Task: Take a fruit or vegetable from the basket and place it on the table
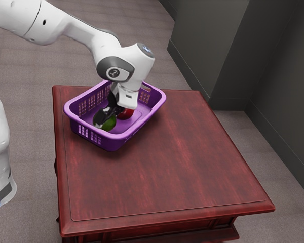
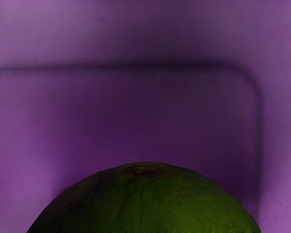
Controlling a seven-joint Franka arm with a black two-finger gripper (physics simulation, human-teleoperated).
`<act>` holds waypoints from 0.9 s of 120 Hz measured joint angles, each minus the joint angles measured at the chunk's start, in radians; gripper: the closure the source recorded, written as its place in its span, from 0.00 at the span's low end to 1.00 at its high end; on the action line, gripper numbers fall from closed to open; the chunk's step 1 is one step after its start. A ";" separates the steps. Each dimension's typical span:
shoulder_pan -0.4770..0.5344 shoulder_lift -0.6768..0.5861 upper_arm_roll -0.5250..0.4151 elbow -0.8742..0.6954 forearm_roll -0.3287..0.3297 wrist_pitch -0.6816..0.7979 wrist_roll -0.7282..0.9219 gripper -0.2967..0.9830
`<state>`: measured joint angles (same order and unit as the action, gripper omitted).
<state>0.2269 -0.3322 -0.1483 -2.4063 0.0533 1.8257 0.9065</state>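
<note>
The black gripper (image 1: 105, 116) reaches down inside the purple basket (image 1: 119, 136), at the end nearer the exterior view's lower left. Right at it is a round green fruit or vegetable (image 1: 109, 124), partly hidden behind the gripper. Whether the gripper holds it cannot be seen. A red fruit (image 1: 125, 114) lies in the basket beside the green one, partly covered by the hand. In the wrist view the top of the green fruit (image 2: 150, 204), with a brownish stem spot, shows close under the hand, against the purple basket floor (image 2: 136, 111).
The basket stands on a dark red wooden table (image 1: 177, 172), toward its far left corner in the exterior view. Its raised walls and rim surround the hand. Bare tabletop extends to the exterior view's right and lower side.
</note>
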 joint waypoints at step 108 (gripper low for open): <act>-0.008 0.147 -0.049 0.435 -0.001 -0.076 -0.059 0.40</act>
<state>0.2193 -0.1857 -0.1970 -1.9714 0.0523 1.7493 0.8470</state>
